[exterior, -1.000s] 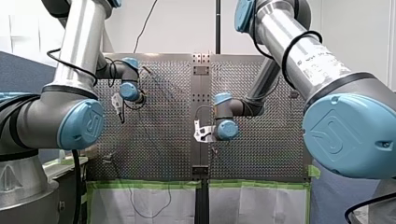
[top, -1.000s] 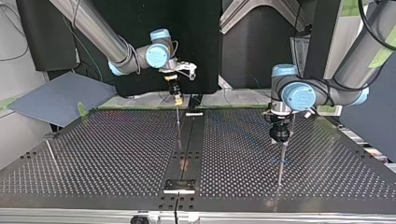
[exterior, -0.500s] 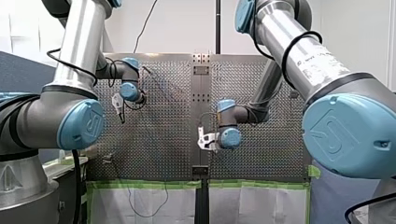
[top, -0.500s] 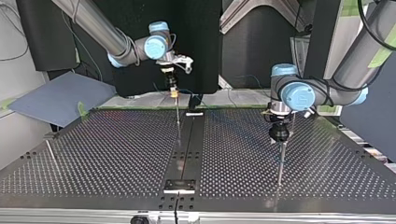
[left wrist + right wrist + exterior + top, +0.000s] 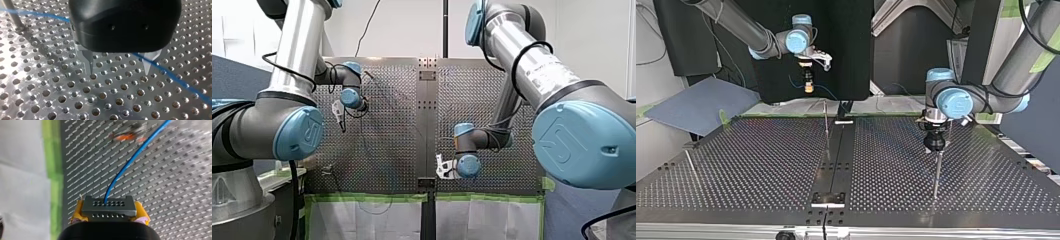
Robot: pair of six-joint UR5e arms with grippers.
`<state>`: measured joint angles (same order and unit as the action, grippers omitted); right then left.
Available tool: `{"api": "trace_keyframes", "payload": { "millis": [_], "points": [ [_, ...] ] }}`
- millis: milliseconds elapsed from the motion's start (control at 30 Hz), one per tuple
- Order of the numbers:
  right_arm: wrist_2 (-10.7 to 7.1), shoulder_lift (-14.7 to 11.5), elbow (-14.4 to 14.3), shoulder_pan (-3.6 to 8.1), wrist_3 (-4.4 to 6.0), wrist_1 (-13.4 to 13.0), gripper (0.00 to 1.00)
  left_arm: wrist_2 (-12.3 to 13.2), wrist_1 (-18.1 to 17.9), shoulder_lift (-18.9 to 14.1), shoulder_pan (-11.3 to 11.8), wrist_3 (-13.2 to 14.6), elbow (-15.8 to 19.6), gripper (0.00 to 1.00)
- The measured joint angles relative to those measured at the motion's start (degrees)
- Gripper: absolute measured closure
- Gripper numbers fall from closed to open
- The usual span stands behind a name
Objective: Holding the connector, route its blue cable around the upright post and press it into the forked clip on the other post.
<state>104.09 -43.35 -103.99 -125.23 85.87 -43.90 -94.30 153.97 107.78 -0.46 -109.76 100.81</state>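
In the right wrist view my right gripper (image 5: 109, 218) is shut on a grey connector (image 5: 109, 207), yellow pads on both sides. The blue cable (image 5: 130, 162) leaves the connector and runs away over the perforated plate. In the top view my right gripper (image 5: 808, 87) hangs high past the table's far edge, beyond a thin upright post (image 5: 826, 125). My left gripper (image 5: 120, 73) stands open just above the plate, and the blue cable (image 5: 175, 77) lies slack across the plate behind its fingers. In the top view my left gripper (image 5: 935, 145) sits just behind another post (image 5: 936, 172).
A third thin post (image 5: 691, 162) leans at the top view's left. A dark centre strip (image 5: 836, 160) divides the perforated table. Green tape (image 5: 372, 197) and white sheeting line the table's near edge in the front view. A small orange reflection shows far ahead of the connector.
My right arm has carried the connector back toward the table's taped edge, up and left in the top view, drawing the cable along. My left arm has not moved.
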Motion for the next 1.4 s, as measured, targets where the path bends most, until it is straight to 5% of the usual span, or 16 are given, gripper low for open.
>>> {"api": "trace_keyframes", "payload": {
  "millis": [267, 433, 600, 967, 1200, 1400],
  "points": [
    [3.87, 4.29, -2.64, 1.86, 0.35, -4.16, 1.00, -0.04, -0.02, 0.01, 0.04, -0.01, -0.01, 0.00],
    [4.29, 6.10, -2.74, 2.40, 0.50, -5.23, 1.00, -0.04, -0.13, 0.00, 0.05, 0.01, 0.01, 0.00],
    [2.48, 7.29, -2.74, 4.43, -0.01, -6.82, 1.00, -0.04, -0.12, 0.01, 0.02, 0.06, -0.01, 0.00],
    [-3.19, 7.61, -1.48, 9.80, 0.75, -10.06, 1.00, -0.10, 0.00, 0.00, 0.00, 0.18, -0.01, 0.00],
    [-7.06, 7.68, -1.39, 10.62, 0.36, -10.62, 1.00, -0.51, 0.20, -0.01, 0.00, 0.25, -0.01, 0.00],
    [-9.73, 8.25, -1.37, 10.92, -1.64, -10.20, 1.00, -0.54, 0.44, -0.01, -0.03, 0.25, 0.01, 0.00]
  ]
}}
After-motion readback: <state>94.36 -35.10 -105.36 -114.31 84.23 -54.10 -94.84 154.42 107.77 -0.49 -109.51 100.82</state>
